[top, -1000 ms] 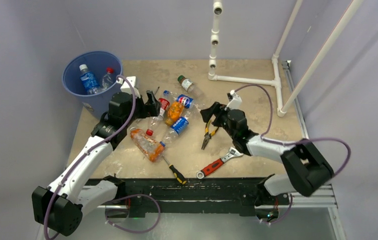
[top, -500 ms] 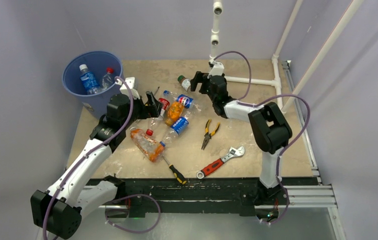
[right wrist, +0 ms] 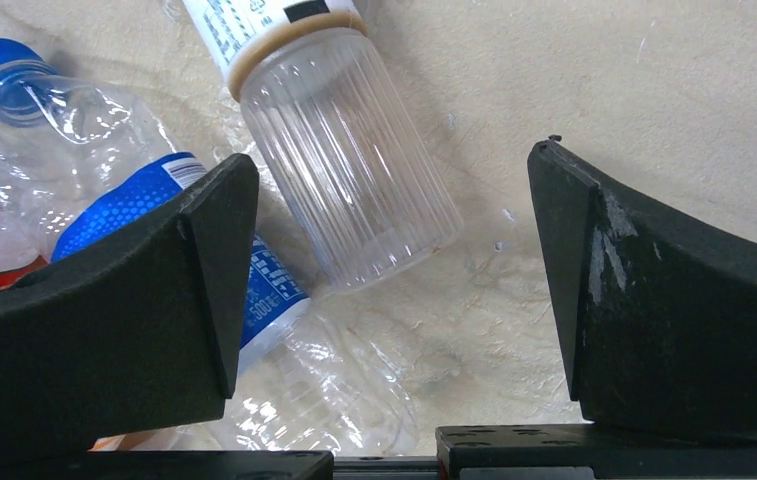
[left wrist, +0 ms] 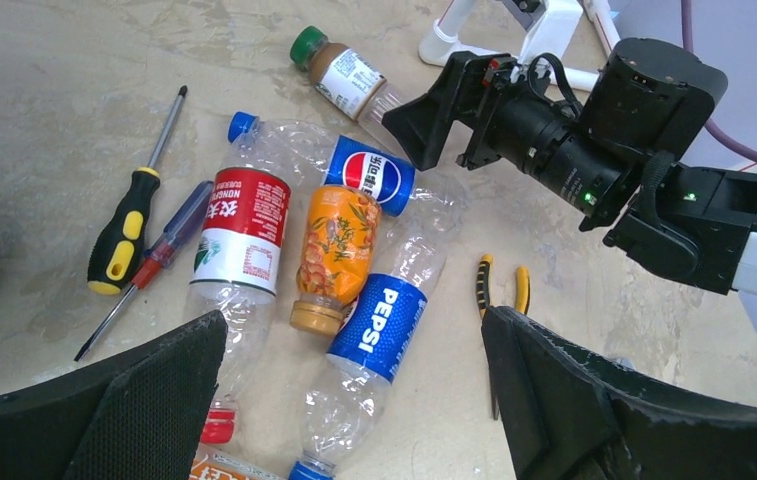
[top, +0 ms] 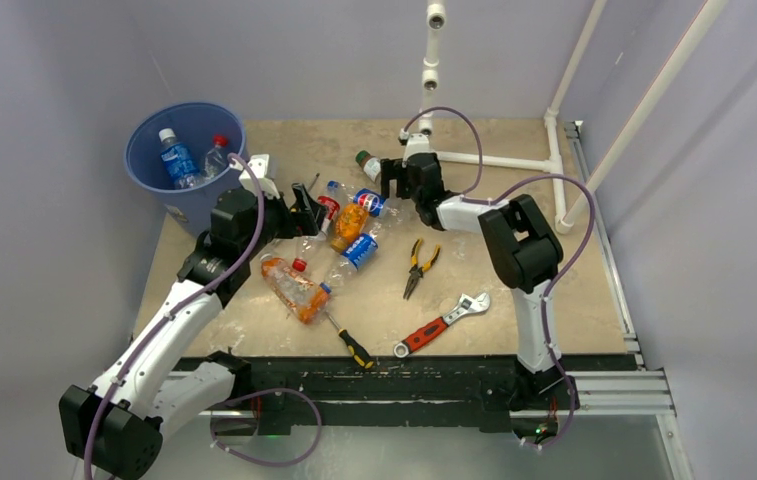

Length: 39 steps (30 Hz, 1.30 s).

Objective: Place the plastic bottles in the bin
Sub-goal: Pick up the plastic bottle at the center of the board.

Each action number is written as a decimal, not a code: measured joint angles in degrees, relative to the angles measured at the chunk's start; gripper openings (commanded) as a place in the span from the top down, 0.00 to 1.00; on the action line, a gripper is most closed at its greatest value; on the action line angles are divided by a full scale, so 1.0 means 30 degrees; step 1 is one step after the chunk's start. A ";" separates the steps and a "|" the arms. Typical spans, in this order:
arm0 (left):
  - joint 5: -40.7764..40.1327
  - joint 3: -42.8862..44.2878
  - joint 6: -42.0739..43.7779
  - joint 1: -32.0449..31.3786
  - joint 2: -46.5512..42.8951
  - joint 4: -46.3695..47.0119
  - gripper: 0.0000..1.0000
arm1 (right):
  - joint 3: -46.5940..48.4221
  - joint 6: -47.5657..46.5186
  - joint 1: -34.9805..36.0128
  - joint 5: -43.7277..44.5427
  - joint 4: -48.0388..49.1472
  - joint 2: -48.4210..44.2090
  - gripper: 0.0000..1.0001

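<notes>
While both sets of jaws stand wide apart and empty, we start at the left. The bin [top: 186,150] sits at the far left corner of the table [top: 594,260], two plastic bottles [top: 179,160] inside. Our left gripper [left wrist: 352,335] hangs over the loose heap of others. With the right gripper [right wrist: 394,165], we judge it best to descend squarely across the green-capped bottle [right wrist: 354,180] before closing. Its ribbed body lies beneath the gap, off-centre and untouched.

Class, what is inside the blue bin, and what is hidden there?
The bin holds a blue-labelled, white-capped bottle and a clear red-capped bottle. Anything beneath them is covered.
</notes>
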 measured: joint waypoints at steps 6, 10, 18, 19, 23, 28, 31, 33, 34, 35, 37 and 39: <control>0.0073 0.0000 0.0000 0.0000 -0.0036 0.0015 0.02 | 0.0656 -0.0299 0.0000 -0.0495 -0.0117 0.0124 0.13; 0.0109 -0.0007 0.0000 0.0000 -0.0044 0.0015 0.02 | 0.0707 -0.0386 0.0000 -0.0947 -0.0197 0.0503 0.24; 0.0197 -0.0007 0.0000 0.0000 -0.0044 0.0015 0.02 | 0.0648 -0.0437 0.0058 -0.1515 -0.0452 0.0750 0.42; 0.0197 -0.0007 0.0000 0.0000 -0.0044 0.0015 0.03 | 0.0597 -0.0430 0.0073 -0.1559 -0.0372 0.0743 0.44; 0.0197 -0.0015 0.0000 0.0000 -0.0044 0.0015 0.03 | -0.0036 -0.0430 0.0087 -0.1734 0.0291 0.0503 0.50; 0.0182 -0.0015 0.0007 0.0000 -0.0036 0.0015 0.03 | -0.2302 -0.0299 0.0124 -0.1821 0.0539 -0.1326 0.53; 0.0109 -0.0044 0.0000 0.0000 -0.0036 0.0015 0.03 | -0.3993 -0.0182 0.0248 -0.1683 0.0612 -0.3395 0.54; -0.0022 -0.0073 0.0000 0.0000 -0.0044 0.0015 0.04 | -0.4962 -0.0102 0.0430 -0.1472 0.0780 -0.4925 0.55; -0.0095 -0.0095 0.0000 0.0000 -0.0044 0.0015 0.04 | -0.5530 -0.0036 0.0554 -0.1341 0.0867 -0.5872 0.55; -0.0204 -0.0124 0.0007 0.0000 -0.0044 0.0007 0.04 | -0.6076 0.0015 0.0707 -0.1231 0.1013 -0.6863 0.56; -0.0488 -0.0175 0.0007 0.0000 -0.0073 0.0007 0.04 | -0.7118 0.0146 0.1064 -0.0984 0.1297 -0.8830 0.57; -0.0758 -0.0204 0.0007 0.0000 -0.0175 0.0015 0.04 | -0.8262 0.0291 0.1588 -0.0787 0.1515 -1.1162 0.58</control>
